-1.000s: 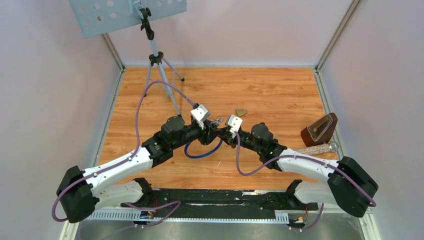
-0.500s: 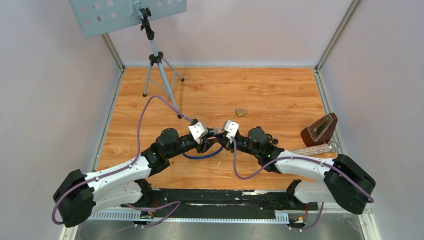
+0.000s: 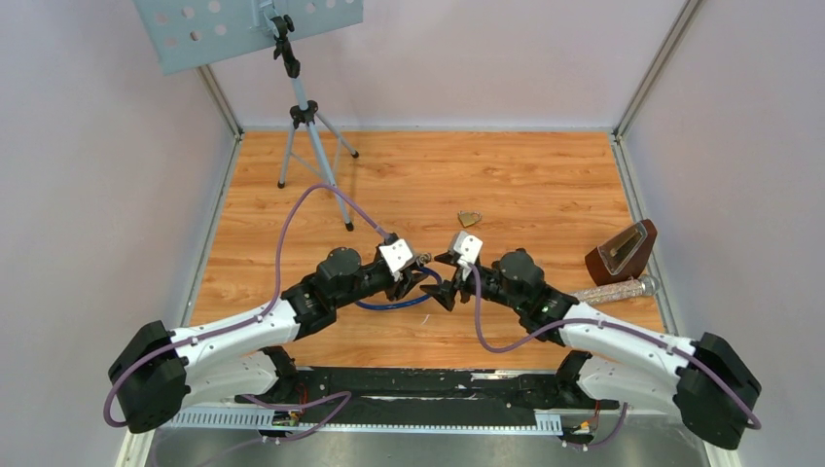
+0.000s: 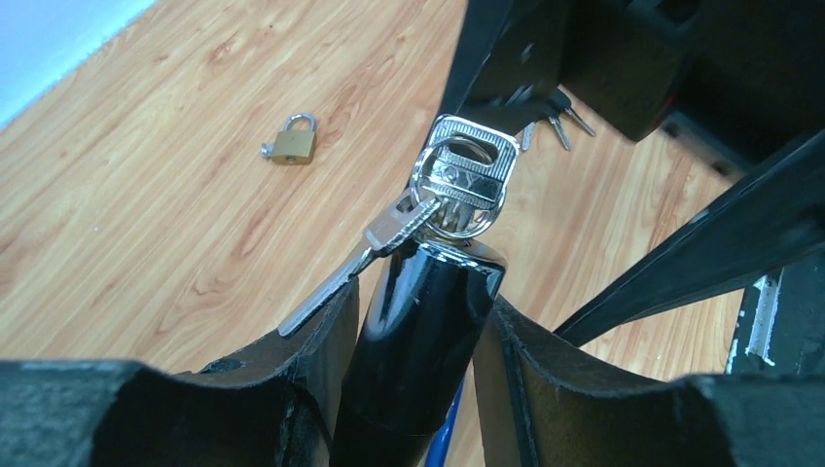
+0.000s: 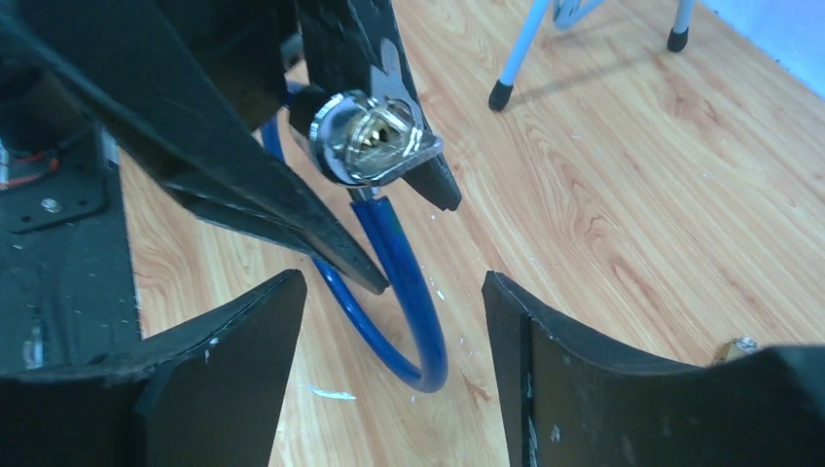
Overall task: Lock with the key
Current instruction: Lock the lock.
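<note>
Left gripper (image 4: 416,304), pads closed on the black barrel of a cable lock (image 4: 420,336); the barrel's lower end is cut off by the frame edge. The barrel's long axis runs up and away from the left wrist, its keyed end towards the right gripper (image 5: 389,284). The key (image 4: 465,177) sits in that end with its blade hidden inside, only the ribbed head showing; embossed marks on the head cannot be read. A spare key (image 4: 362,261) hangs slanting from the same ring. The blue cable (image 5: 407,306) hangs in a loop above the wooden table (image 3: 545,175), its far end hidden behind the arms. The right gripper's jaws stand apart and empty, the key head just beyond its fingertips and not touching them. Farther off lie a small brass padlock (image 4: 292,142), then a music stand (image 3: 309,117).
</note>
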`<state>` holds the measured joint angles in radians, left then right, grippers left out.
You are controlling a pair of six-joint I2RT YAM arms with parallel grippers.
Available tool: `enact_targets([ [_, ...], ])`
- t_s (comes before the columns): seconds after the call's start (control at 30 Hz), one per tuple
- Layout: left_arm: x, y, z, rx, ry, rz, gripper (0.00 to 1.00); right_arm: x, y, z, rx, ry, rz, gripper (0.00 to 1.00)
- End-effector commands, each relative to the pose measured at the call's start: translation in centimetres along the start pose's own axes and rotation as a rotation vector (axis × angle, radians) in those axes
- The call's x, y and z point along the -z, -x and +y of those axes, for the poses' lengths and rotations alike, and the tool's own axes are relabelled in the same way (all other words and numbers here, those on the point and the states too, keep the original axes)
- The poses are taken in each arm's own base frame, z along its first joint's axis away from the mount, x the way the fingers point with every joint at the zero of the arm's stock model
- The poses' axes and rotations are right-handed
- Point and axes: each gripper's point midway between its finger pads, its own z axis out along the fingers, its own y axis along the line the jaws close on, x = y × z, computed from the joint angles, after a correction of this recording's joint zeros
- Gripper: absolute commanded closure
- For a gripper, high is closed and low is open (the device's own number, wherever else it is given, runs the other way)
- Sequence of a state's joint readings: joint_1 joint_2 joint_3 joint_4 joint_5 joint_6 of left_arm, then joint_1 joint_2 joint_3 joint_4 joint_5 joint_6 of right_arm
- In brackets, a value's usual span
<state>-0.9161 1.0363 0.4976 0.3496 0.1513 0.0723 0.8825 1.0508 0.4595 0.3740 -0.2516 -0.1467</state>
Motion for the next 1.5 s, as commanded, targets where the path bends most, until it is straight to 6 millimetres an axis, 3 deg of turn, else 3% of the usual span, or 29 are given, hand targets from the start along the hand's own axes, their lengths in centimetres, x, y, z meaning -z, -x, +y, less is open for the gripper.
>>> enact_targets([
  [0.0,0.2,-0.9,0.2,-0.010,0.014,0.034,1.00,2.2,2.1,0.8,-0.087,-0.004,-0.042,0.30],
  [0.13,0.2,-0.8,0.3,-0.025,0.017,0.029,1.00,4.0,4.6,0.3,-0.293,-0.076,-0.114,0.30],
  [0.23,0.1,-0.8,0.2,-0.038,0.005,0.027,1.00,4.5,7.3,-0.3,-0.499,-0.099,-0.159,0.37],
  [0.33,0.0,-0.8,0.2,-0.043,0.004,0.026,1.00,3.9,9.1,-0.5,-0.685,-0.117,-0.120,0.49],
  [0.53,0.1,-0.7,0.2,-0.047,0.003,0.022,1.00,1.8,10.6,-0.3,-0.905,-0.114,-0.030,0.51],
  [0.7,0.2,-0.5,0.2,-0.049,0.002,0.020,1.00,1.3,11.2,-0.2,-0.887,-0.093,-0.015,0.59],
  [1.0,0.2,-0.6,0.1,-0.047,-0.001,0.026,1.00,1.4,9.5,-1.2,-0.827,-0.170,0.046,0.55],
  [1.07,0.2,-0.6,0.1,-0.048,-0.001,0.027,1.00,1.3,9.4,-1.0,-0.811,-0.156,0.056,0.58],
  [1.17,0.2,-0.5,0.1,-0.048,-0.002,0.025,1.00,1.2,9.3,-0.5,-0.770,-0.118,0.072,0.66],
  [1.4,0.2,-0.4,0.1,-0.047,-0.003,0.027,1.00,1.3,10.0,-0.3,-0.643,-0.071,0.054,0.99],
  [1.47,0.1,-0.4,0.0,-0.048,-0.008,0.029,1.00,1.4,10.2,-0.4,-0.576,-0.054,0.038,1.00],
])
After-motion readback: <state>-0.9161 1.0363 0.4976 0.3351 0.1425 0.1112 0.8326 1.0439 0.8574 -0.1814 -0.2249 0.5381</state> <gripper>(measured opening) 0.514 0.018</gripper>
